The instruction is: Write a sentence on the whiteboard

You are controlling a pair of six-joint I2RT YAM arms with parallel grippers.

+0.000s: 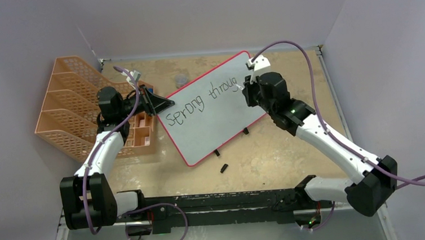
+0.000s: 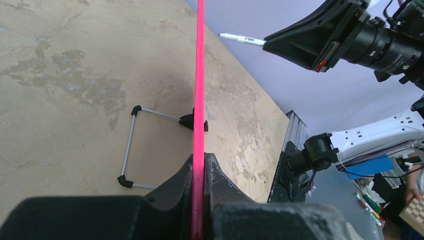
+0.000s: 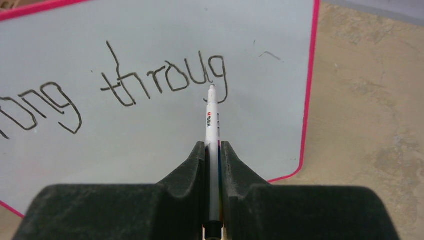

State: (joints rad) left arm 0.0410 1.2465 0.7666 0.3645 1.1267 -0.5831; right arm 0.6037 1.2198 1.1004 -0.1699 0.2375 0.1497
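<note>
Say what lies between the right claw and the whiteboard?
A white marker, pinched in the right claw, its tip at the whiteboard. The right wrist view shows it best.

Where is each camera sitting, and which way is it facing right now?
Top external: above and behind the arm bases, looking down at the table; both arms show, left end effector on the whiteboard edge, right end effector over its lettering.
Left wrist: looks along the whiteboard's pink edge; its own fingers clamp it.
Right wrist: looks down the marker at the lettering; its own fingers grip the marker.
Shared: both wrist views show the marker and the whiteboard.
</note>
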